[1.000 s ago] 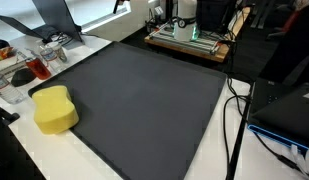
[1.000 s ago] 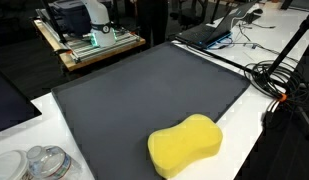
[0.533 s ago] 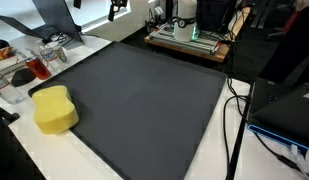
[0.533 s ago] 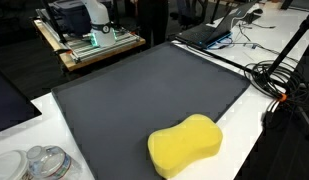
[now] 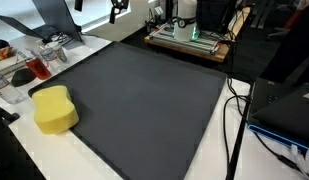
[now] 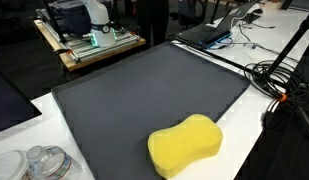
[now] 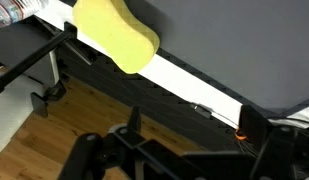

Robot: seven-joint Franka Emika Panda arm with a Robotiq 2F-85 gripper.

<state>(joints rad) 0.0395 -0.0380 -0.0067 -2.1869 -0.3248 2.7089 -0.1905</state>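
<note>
A yellow sponge lies at the near-left corner of a dark grey mat on a white table. It also shows on the mat as the yellow sponge. In the wrist view my gripper hangs beyond the table's edge, over the wooden floor, open and with nothing between its fingers. The sponge sits up and to the left of it, well apart. A small dark part at the top edge may belong to the arm.
Clear plastic containers stand beside the sponge, seen again as containers. A wooden board with equipment sits at the back. Cables run along the table's side, and a laptop lies beyond the mat. Black table legs stand over the floor.
The dark part at the top edge of an exterior view has come slightly further into the picture. The sponge has not moved.
</note>
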